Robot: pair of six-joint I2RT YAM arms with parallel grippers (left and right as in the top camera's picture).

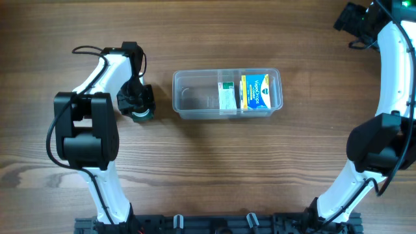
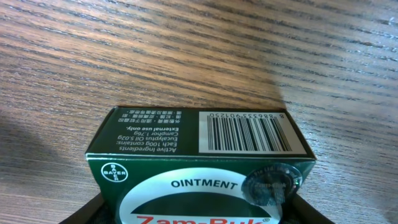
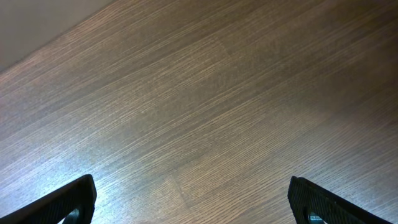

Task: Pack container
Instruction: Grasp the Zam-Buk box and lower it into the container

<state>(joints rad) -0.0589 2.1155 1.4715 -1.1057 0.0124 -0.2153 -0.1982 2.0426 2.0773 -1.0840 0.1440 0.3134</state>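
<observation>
container (image 1: 195, 97): clear glossy plastic | table (image 1: 260, 162): matt grained wood | green box (image 2: 186, 143): glossy printed card

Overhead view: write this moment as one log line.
left tool holds green ointment box | right tool open | container has VapoDrops box, white-green box

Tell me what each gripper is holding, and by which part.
Left gripper: dark green cardboard ointment box, jaws on its opposite side faces. Right gripper: open, holding nothing.

Overhead straight down; wrists close (table (image 1: 208, 162) shared)
</observation>
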